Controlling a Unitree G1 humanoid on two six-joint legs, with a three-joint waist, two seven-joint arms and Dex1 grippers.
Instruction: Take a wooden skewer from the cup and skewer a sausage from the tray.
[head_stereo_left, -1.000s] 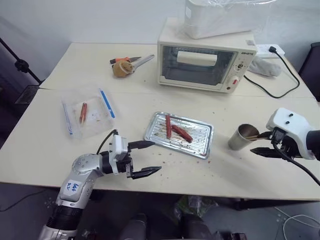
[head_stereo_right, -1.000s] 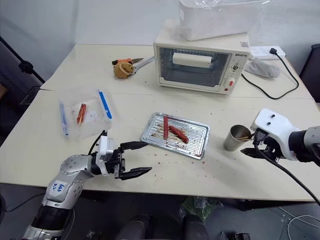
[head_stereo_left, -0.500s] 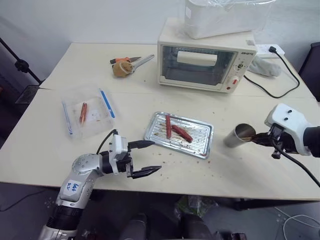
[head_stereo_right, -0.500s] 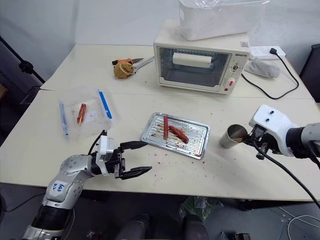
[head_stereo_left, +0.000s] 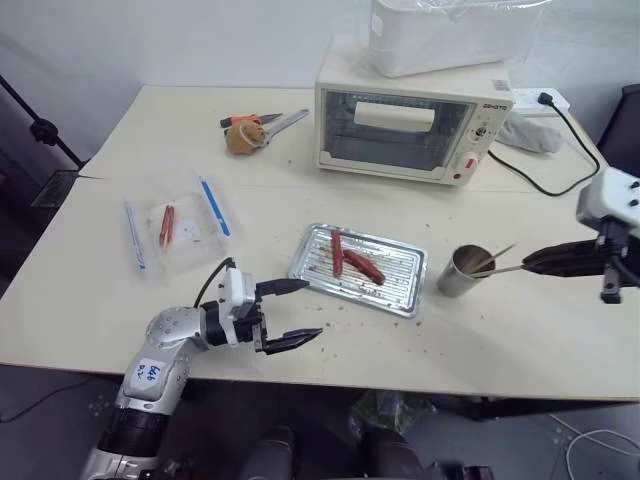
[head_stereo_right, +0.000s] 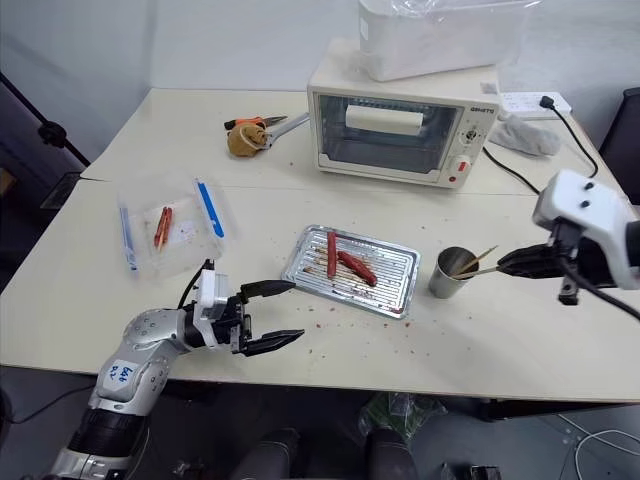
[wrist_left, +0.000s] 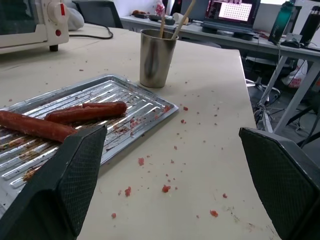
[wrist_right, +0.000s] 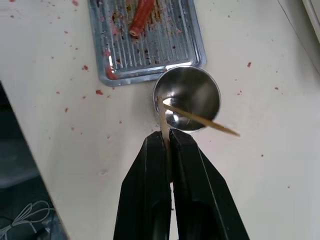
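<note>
Wooden skewer (wrist_right: 163, 120) pinched by right gripper (wrist_right: 167, 145), tip end in the cup (wrist_right: 187, 97).
Head views: skewer's long axis runs from cup (head_stereo_right: 447, 272) toward right gripper (head_stereo_right: 512, 263); sausage (head_stereo_right: 357, 267) lies on tray (head_stereo_right: 395, 300), between both arms. Left wrist view: left gripper (head_stereo_left: 292, 315) spread wide, empty, near tray (wrist_left: 150, 102). Right wrist view: jaws clenched on stick.

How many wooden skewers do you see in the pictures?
2. One wooden skewer is pinched in the right gripper, its tip still inside the cup. The other skewer leans loose in the cup. More may be hidden inside.
</note>
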